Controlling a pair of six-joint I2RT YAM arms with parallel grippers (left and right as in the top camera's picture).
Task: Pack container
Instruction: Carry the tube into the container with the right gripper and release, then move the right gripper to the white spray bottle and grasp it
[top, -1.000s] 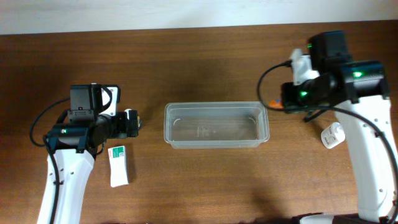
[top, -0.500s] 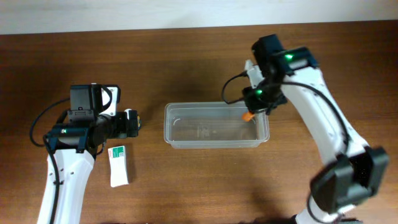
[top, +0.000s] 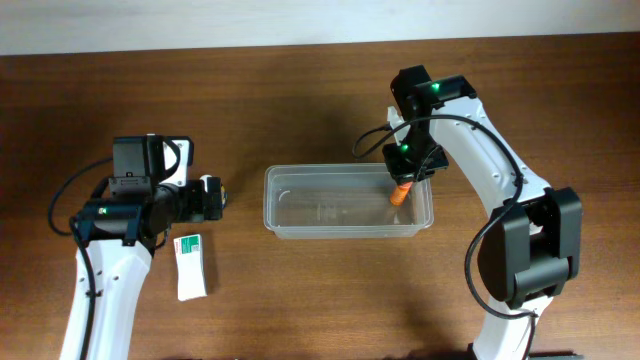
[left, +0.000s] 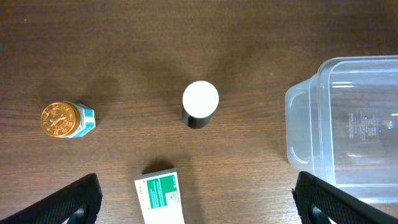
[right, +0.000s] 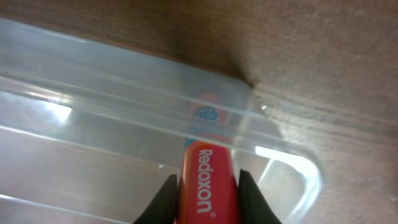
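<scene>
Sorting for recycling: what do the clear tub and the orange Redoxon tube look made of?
The container looks like glossy clear plastic: the table shows through it and its rim catches highlights. The Redoxon tube appears smooth, orange-red plastic or coated metal; which one is unclear.

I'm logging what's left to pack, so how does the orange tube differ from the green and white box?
The tube is orange and round; the box is white and green, flat and rectangular. The tube is clamped in the right gripper over the container's right end; the box lies free on the table, left of the container. Both look far smaller than the container.
</scene>
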